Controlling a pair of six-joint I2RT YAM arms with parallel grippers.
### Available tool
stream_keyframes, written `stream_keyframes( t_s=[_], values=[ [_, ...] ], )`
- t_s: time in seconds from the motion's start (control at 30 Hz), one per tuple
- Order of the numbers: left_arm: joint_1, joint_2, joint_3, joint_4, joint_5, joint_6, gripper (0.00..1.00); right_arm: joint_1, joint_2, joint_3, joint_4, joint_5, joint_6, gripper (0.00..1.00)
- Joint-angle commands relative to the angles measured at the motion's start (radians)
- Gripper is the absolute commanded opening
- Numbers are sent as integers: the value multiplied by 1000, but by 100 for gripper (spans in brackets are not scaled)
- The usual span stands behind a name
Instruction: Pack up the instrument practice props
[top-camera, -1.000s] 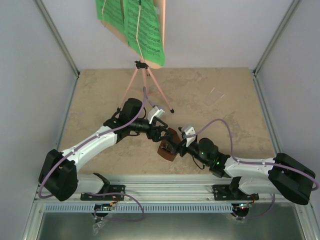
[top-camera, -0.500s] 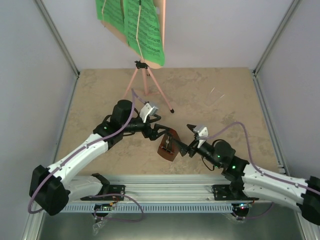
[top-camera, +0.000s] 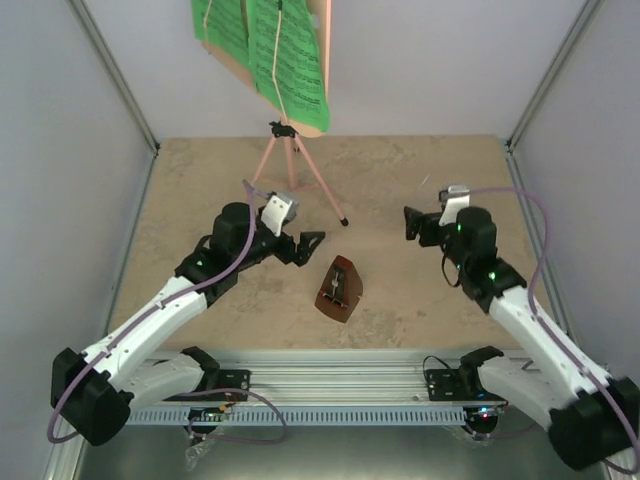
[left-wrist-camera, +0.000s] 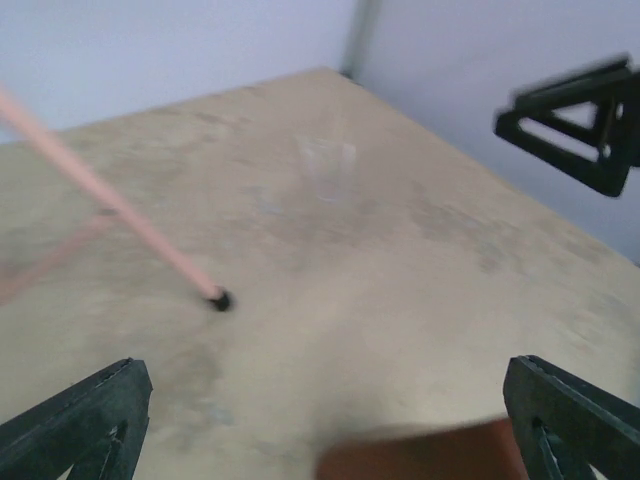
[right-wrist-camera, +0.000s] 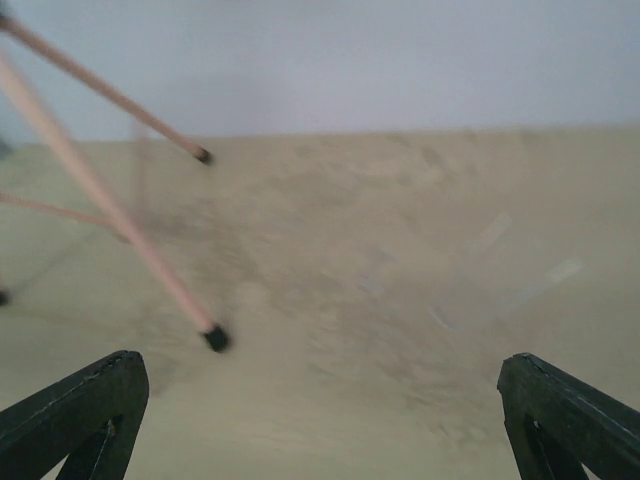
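Brown metronome (top-camera: 338, 291) shows whole only overhead; left pincer (top-camera: 309, 248) and right pincer (top-camera: 409, 225) gape empty.

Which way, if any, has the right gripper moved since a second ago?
Yes. The right gripper has left the metronome, going toward the far right side of the table.

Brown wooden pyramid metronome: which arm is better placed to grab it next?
Left, probably: the left gripper is open and close beside the small brown wooden pyramid metronome; the right gripper, also open, is farther away.
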Motion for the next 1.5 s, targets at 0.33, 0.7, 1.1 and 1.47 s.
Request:
stream_keyframes(
  t_s=[0.33,0.7,1.1,1.47],
  values=[
    [192,-90,12,-41,-457,-54,99,-410,843,410,-128,-239,131,85],
    [191,-99,11,-45,-424,-60,99,-383,1157,691,-240,-83,130,72],
    [191,-103,16,-51,-400,-71,99,-357,1269,750,-273,-8,112,71],
    [191,-100,16,-54,-396,-71,99,-355,1282,744,-280,10,79,36]
  ],
)
